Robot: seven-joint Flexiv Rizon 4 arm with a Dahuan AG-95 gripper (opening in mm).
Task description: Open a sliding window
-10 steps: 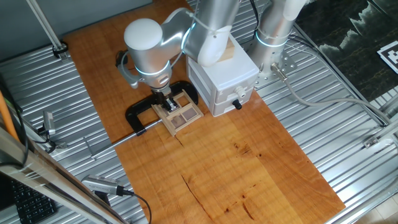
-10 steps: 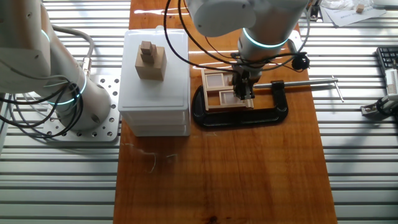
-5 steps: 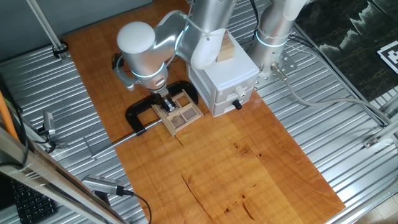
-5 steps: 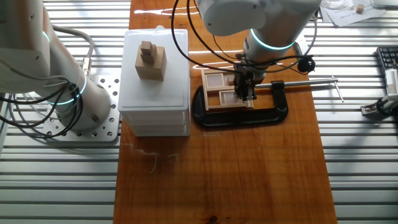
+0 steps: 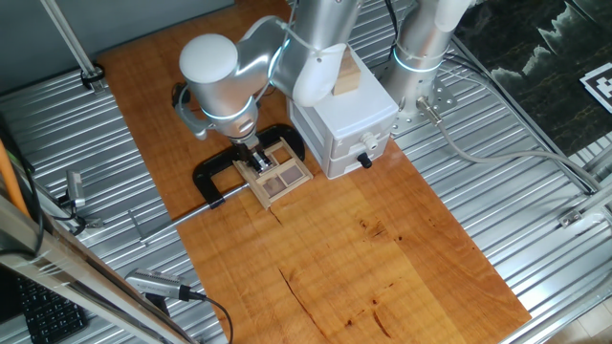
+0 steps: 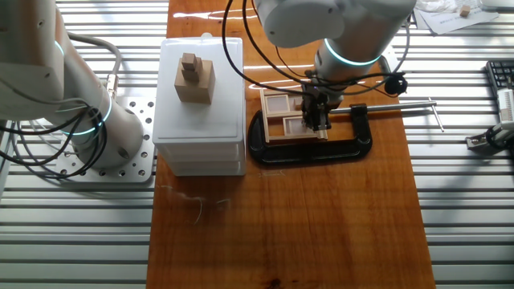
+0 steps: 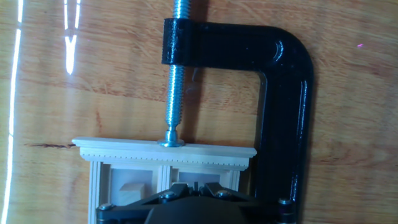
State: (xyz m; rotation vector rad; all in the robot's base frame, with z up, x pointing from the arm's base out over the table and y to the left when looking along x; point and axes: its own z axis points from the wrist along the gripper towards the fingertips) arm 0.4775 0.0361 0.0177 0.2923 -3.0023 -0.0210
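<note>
- the sliding window (image 5: 276,170) (image 6: 286,117) (image 7: 164,155) lies flat on the wooden counter (image 5: 382,248) (image 6: 321,233), just beside the white drawer box (image 5: 346,119) (image 6: 201,104), and sits inside the bow of a black c-clamp (image 5: 234,170) (image 6: 321,148) (image 7: 283,99).
- in the hand view the clamp's threaded screw (image 7: 175,74) runs down to a small pad that presses on the window's pale ridged edge.
- the tool (image 5: 253,158) (image 6: 316,120) is down on the window, on the side away from the drawer box; its tips seem to touch the frame or a pane, but i cannot make out which.
- the tool is closed, though its fingers are tiny in both fixed views and only a dark housing shows at the bottom of the hand view.
- the arm's big silver joint (image 5: 222,76) hangs right over the clamp.
- a small block of light wood (image 5: 346,76) (image 6: 195,78) rests on top of the drawer box, and a black knob (image 5: 364,159) sticks out of the box's near face.
- the clamp's long handle rod (image 6: 401,103) reaches out past the counter's edge onto the ribbed metal beside it.
- a second arm's base (image 6: 72,120) stands on a metal plate on the far side of the drawer box from the window.
</note>
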